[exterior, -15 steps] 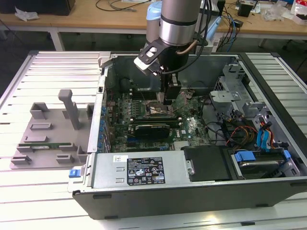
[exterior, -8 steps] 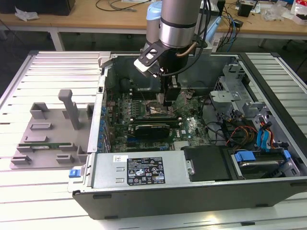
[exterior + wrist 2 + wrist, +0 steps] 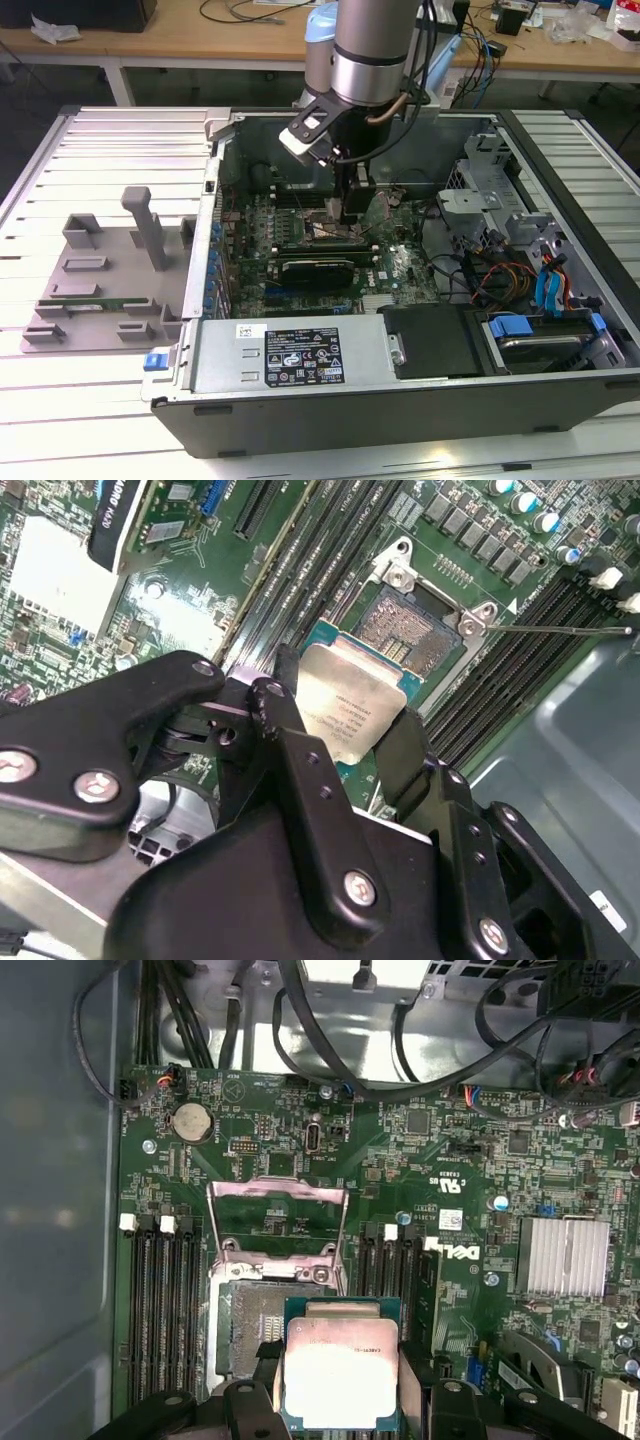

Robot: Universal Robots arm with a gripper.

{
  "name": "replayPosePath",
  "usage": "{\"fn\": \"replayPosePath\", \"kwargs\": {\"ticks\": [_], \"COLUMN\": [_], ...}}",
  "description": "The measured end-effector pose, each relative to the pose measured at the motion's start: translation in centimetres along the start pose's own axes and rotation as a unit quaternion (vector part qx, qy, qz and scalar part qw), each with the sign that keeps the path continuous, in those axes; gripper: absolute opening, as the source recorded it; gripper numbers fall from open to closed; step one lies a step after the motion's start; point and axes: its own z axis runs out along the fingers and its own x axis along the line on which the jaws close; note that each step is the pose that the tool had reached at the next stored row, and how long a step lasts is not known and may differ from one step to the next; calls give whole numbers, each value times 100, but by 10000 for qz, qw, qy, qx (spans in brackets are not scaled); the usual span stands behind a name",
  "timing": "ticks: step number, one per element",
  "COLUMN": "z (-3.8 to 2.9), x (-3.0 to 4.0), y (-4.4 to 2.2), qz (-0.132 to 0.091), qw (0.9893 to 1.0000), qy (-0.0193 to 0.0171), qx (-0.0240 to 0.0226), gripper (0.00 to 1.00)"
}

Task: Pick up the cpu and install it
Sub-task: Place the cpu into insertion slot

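The second wrist view shows the gripper (image 3: 345, 735) pinching the printed cpu (image 3: 352, 708) beside the open socket (image 3: 415, 630); the exterior view shows the whole computer case (image 3: 350, 420).

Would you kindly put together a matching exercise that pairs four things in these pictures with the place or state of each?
Things:
1. cpu
2. socket frame
3. coin battery
4. grey tray

Places or states:
A. outside the computer case, on the exterior view's left
B. swung up, open
C. clamped in the gripper, near the socket
D. round and silver, seated in the green board

Pairs: 1-C, 2-B, 3-D, 4-A.
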Motion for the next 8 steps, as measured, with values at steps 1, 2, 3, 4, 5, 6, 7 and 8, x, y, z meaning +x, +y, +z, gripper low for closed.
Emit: {"fn": "replayPosePath", "kwargs": {"ticks": [1,2,3,4,5,6,7,8], "z": [10,16,21,31,40,47,57,69], "x": [15,31,48,83,100,114,132,147], "y": [1,2,2,-3,-11,-17,-27,-36], "qz": [-1,-1,-1,-1,-1,-1,-1,-1], "qw": [10000,10000,10000,10000,10000,10000,10000,10000], "qy": [1,1,1,0,1,1,-1,-3], "qx": [0,0,0,0,0,0,0,0], "gripper": [55,55,55,55,55,55,55,55]}}
